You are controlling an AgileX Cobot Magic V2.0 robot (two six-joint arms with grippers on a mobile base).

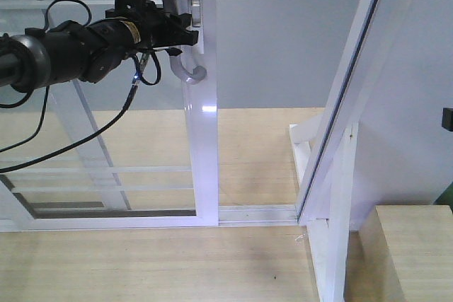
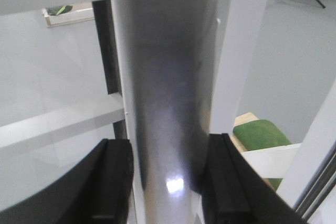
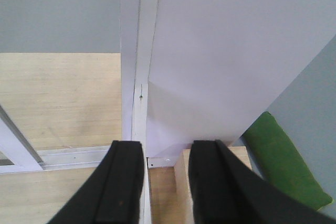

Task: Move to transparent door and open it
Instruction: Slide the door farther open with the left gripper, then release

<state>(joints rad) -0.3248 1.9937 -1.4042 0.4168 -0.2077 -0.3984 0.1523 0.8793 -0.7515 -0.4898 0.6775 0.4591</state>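
Black fingers (image 2: 113, 182) of the left end effector (image 2: 167, 187) press against both sides of the grey handle (image 2: 168, 103), clamped on it. On the right arm, the end effector (image 3: 167, 182) hangs with its jaws apart and nothing between them, above a pale wooden box (image 1: 414, 245) and a green cushion (image 3: 283, 161). Farther off, the transparent door (image 1: 202, 146) stands at the left of the front view in its floor track (image 1: 255, 213), with a gap between its handle edge and the slanting white post (image 1: 336, 104) at the right. Beyond lie wooden floor (image 1: 262, 146) and a grey wall (image 1: 283, 33).
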